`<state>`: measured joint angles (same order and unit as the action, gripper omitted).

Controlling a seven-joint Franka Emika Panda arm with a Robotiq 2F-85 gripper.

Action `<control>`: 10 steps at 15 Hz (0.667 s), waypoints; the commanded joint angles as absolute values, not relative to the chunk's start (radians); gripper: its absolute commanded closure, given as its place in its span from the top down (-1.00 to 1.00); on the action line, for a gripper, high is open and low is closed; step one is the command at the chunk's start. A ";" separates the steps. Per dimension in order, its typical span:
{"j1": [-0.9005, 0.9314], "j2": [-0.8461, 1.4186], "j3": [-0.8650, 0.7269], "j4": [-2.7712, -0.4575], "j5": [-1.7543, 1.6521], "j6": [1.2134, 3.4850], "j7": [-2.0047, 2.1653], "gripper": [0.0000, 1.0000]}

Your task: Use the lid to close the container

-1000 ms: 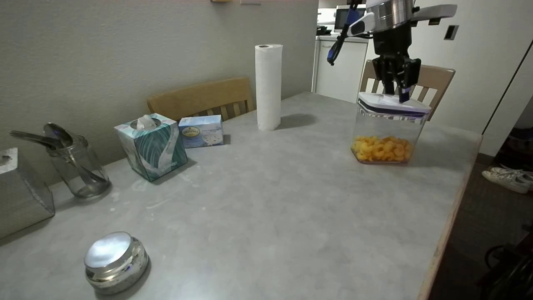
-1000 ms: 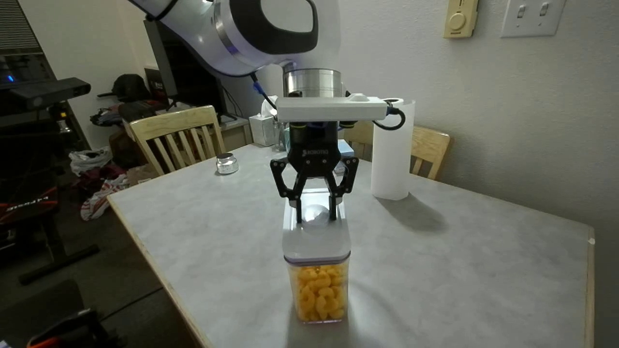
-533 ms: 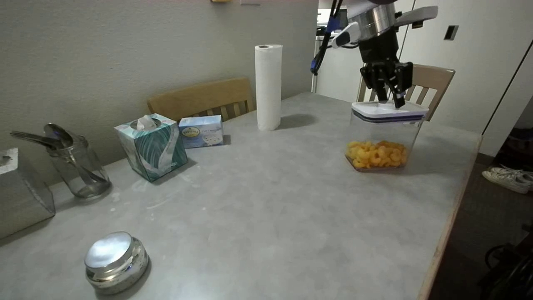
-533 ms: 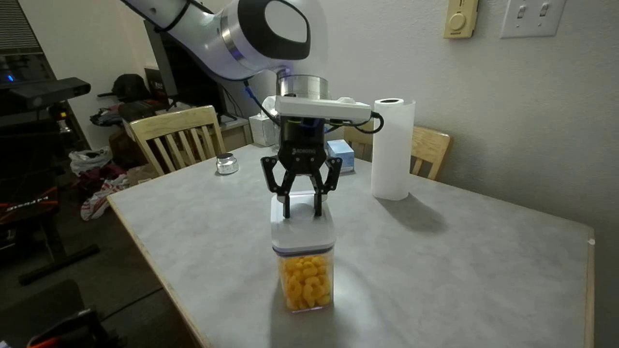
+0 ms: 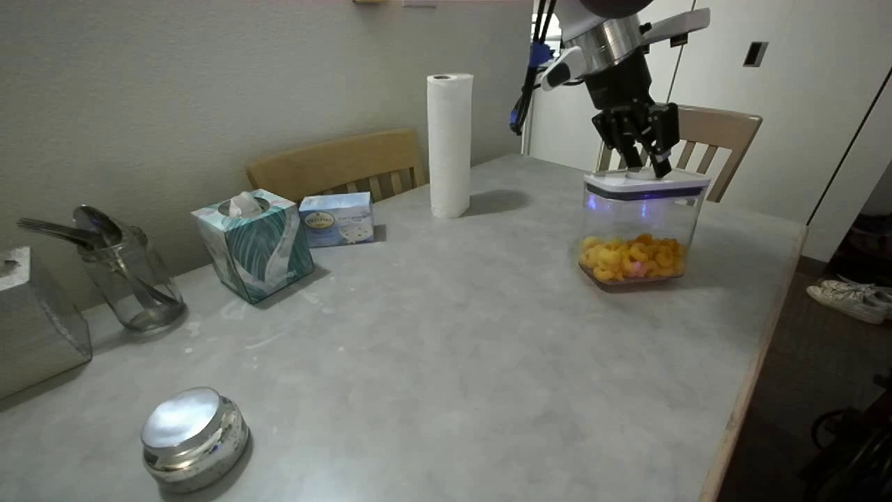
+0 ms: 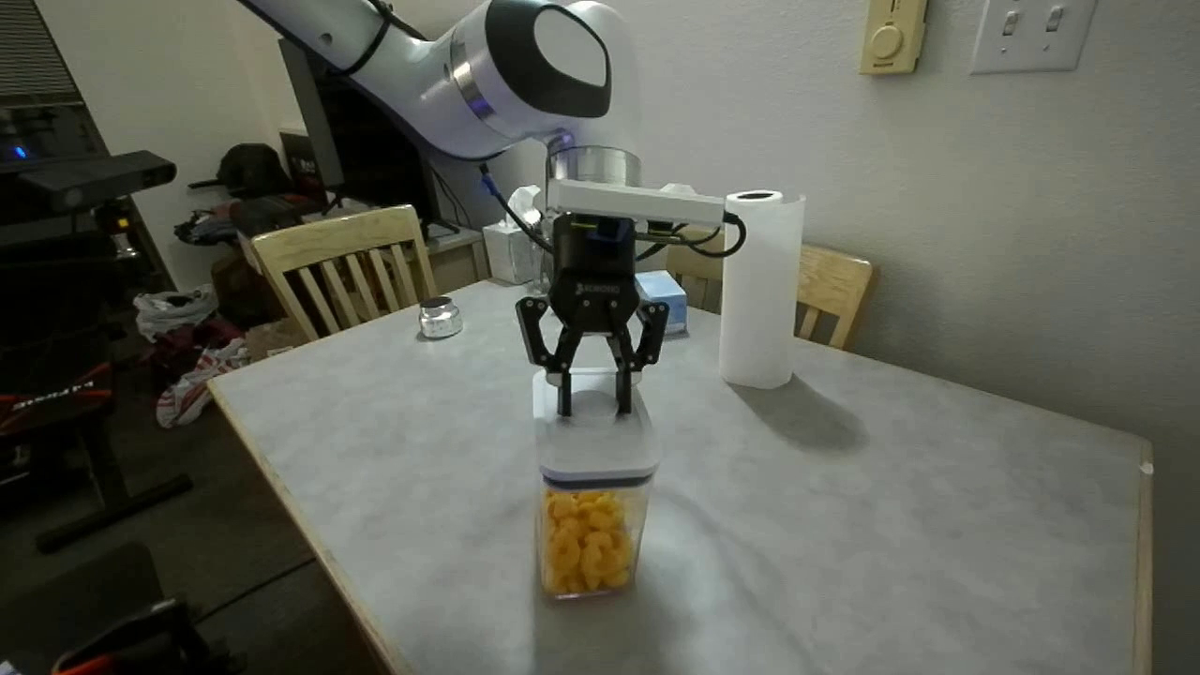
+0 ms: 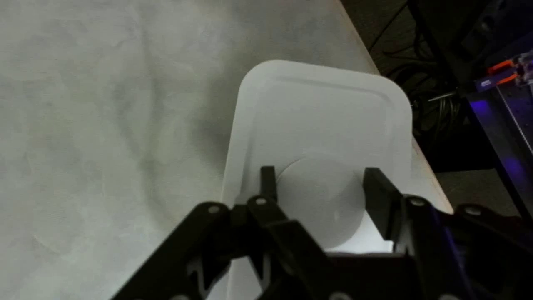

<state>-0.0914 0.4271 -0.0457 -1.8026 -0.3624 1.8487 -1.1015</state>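
our gripper [image 6: 593,410] clamps the lid [image 7: 322,118] by its knob [image 7: 320,204], presumably since that central hold lets us set it square on the tub [image 5: 640,222].

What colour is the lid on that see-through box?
The lid is white on top; it shows best in the wrist view.

Gray table [image 5: 474,362], paper-towel roll [image 5: 449,148], teal tissue box [image 5: 261,251], silver jar [image 5: 194,443]
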 commanded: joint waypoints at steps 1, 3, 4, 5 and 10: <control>-0.096 0.484 -0.038 -1.806 -0.349 1.878 -1.035 -0.42; -0.097 0.473 -0.034 -1.815 -0.323 1.891 -0.974 -0.42; -0.093 0.465 -0.031 -1.820 -0.313 1.892 -0.933 -0.42; -0.091 0.458 -0.027 -1.823 -0.301 1.894 -0.900 -0.42; -0.064 0.387 -0.007 -1.881 -0.237 1.973 -0.613 -0.42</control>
<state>-0.0724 0.4172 -0.0213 -1.8062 -0.2783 1.8726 -0.7534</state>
